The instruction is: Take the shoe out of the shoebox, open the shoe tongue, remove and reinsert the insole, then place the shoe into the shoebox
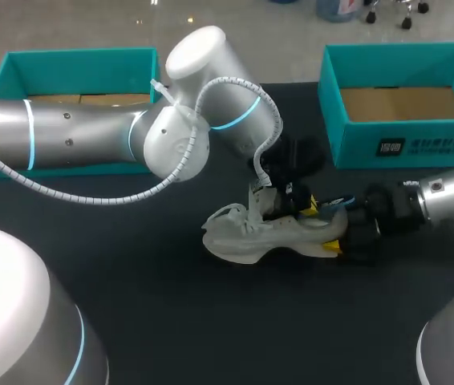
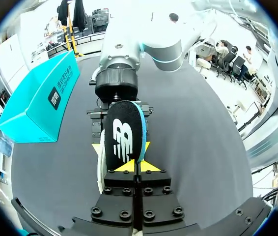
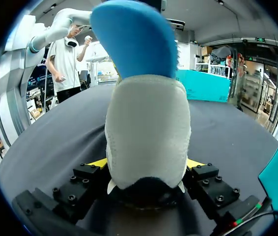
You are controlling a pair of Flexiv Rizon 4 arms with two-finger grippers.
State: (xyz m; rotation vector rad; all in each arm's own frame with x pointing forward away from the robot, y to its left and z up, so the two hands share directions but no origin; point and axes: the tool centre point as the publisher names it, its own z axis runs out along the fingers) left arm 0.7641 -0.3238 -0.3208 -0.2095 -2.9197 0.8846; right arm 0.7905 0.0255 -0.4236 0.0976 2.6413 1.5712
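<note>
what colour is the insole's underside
Bright blue: the insole rising from the shoe, best in right wrist view.

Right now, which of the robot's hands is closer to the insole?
Left. The left gripper pinches the insole between its fingers. The right gripper is shut on the heel of the shoe, with the insole sticking up ahead of it.

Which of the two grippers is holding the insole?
The left gripper: its yellow tips pinch the black, blue-edged insole, while the right gripper clamps the heel of the white shoe.

Shoebox (image 1: 443, 145) print illegible, logo on insole (image 2: 123, 137)
</note>
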